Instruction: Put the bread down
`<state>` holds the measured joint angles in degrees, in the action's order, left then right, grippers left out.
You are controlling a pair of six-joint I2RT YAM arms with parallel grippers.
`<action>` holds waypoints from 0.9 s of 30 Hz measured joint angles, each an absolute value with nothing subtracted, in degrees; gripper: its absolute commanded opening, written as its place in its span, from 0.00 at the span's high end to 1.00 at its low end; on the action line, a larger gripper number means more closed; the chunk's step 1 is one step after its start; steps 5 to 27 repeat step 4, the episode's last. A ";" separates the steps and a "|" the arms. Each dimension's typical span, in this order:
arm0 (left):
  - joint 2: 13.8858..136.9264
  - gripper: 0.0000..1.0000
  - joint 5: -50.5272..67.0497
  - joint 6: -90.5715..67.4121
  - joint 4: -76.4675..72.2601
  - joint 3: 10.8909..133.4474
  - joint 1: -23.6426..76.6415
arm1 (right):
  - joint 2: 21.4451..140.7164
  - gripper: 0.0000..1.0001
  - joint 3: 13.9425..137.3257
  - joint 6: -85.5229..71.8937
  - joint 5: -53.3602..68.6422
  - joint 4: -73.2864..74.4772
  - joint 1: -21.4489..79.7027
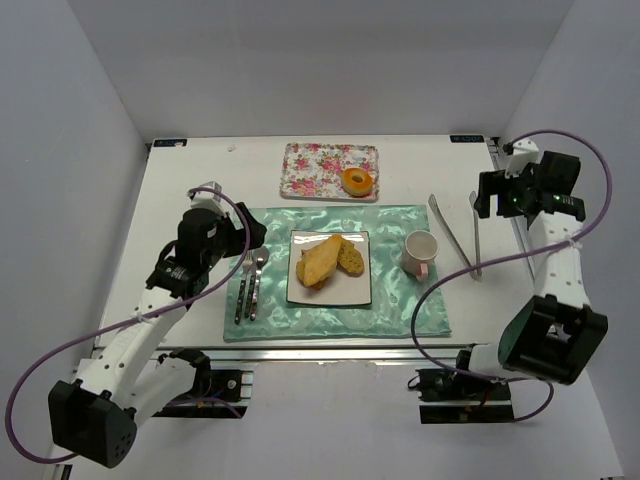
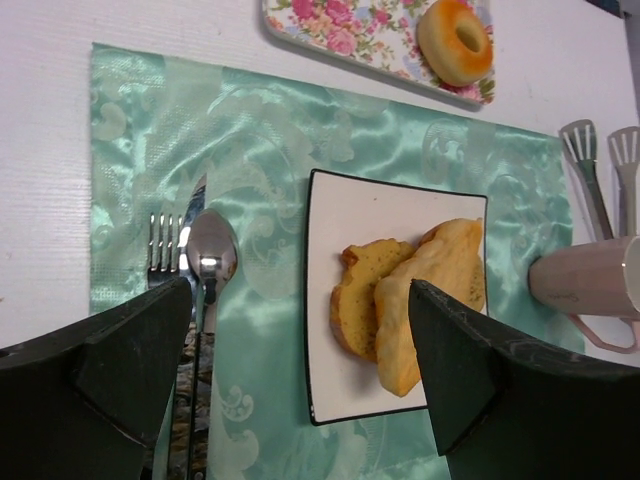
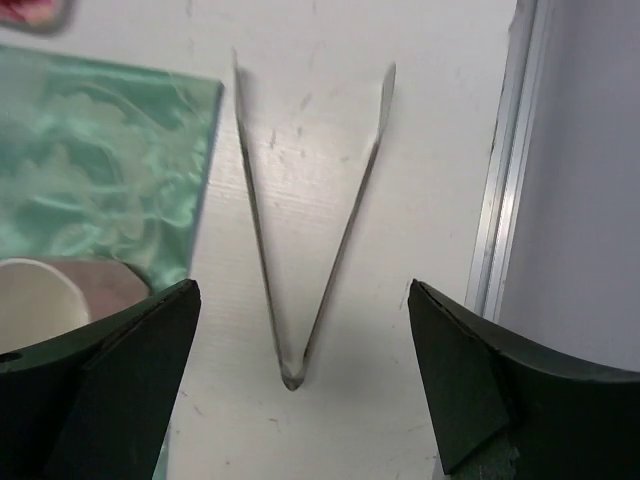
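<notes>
The bread [image 1: 328, 260] lies as overlapping golden slices on a white square plate [image 1: 330, 293] in the middle of a teal placemat [image 1: 400, 300]. In the left wrist view two slices [image 2: 420, 290] show on the plate [image 2: 350, 390]; I cannot tell if a third lies under them. My left gripper [image 1: 250, 232] hovers at the mat's left edge, open and empty [image 2: 300, 300], apart from the bread. My right gripper [image 1: 487, 195] is open and empty [image 3: 303, 300] above the metal tongs [image 3: 290, 372] at the far right.
A floral tray [image 1: 310, 160] at the back holds an orange ring-shaped piece [image 1: 357, 181]. A fork and spoon [image 1: 248, 285] lie left of the plate. A pink cup [image 1: 420, 252] stands right of it. The tongs [image 1: 455, 238] lie beside the cup. Walls enclose the table.
</notes>
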<state>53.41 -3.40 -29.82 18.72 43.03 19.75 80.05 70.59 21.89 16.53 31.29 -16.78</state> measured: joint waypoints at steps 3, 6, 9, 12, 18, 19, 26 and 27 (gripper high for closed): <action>53.45 0.02 -2.11 -29.78 17.43 43.33 19.75 | 76.20 0.11 71.20 19.00 19.11 30.26 -16.69; 53.56 0.02 -1.45 -29.67 17.39 43.72 19.75 | 75.68 0.10 71.20 17.87 19.84 29.93 -16.71; 53.56 0.02 -1.45 -29.67 17.39 43.72 19.75 | 75.68 0.10 71.20 17.87 19.84 29.93 -16.71; 53.56 0.02 -1.45 -29.67 17.39 43.72 19.75 | 75.68 0.10 71.20 17.87 19.84 29.93 -16.71; 53.56 0.02 -1.45 -29.67 17.39 43.72 19.75 | 75.68 0.10 71.20 17.87 19.84 29.93 -16.71; 53.56 0.02 -1.45 -29.67 17.39 43.72 19.75 | 75.68 0.10 71.20 17.87 19.84 29.93 -16.71; 53.56 0.02 -1.45 -29.67 17.39 43.72 19.75 | 75.68 0.10 71.20 17.87 19.84 29.93 -16.71; 53.56 0.02 -1.45 -29.67 17.39 43.72 19.75 | 75.68 0.10 71.20 17.87 19.84 29.93 -16.71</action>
